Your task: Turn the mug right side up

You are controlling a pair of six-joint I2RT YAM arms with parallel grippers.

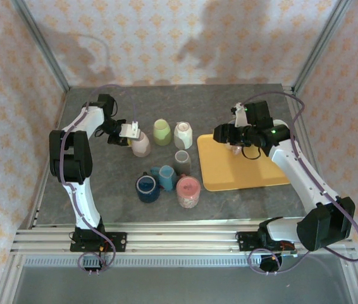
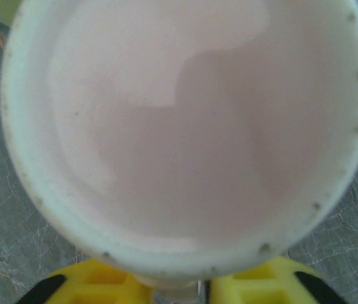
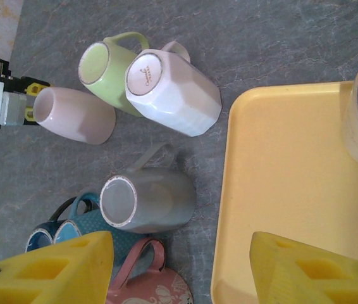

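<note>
Briefly: your left gripper [image 1: 133, 133] worked at the 10 o'clock corner of the mug cluster. Its jaws were pinched nearly together on a pale piece at the edge of the pink mug [image 1: 140, 144], apparently the handle. That pink mug was down on the grey table [image 1: 103, 202], just at 9 o'clock of the green mug [image 1: 161, 132]. You couldn't tell whether its base or its mouth faced the wrist camera. Your right gripper [image 1: 220, 134] hung spread wide, grasping nothing, over the 10 o'clock corner of the yellow tray [image 1: 242, 177]. The grey mug [image 1: 182, 159] sat at 6 o'clock of the white mug [image 1: 183, 134].
</note>
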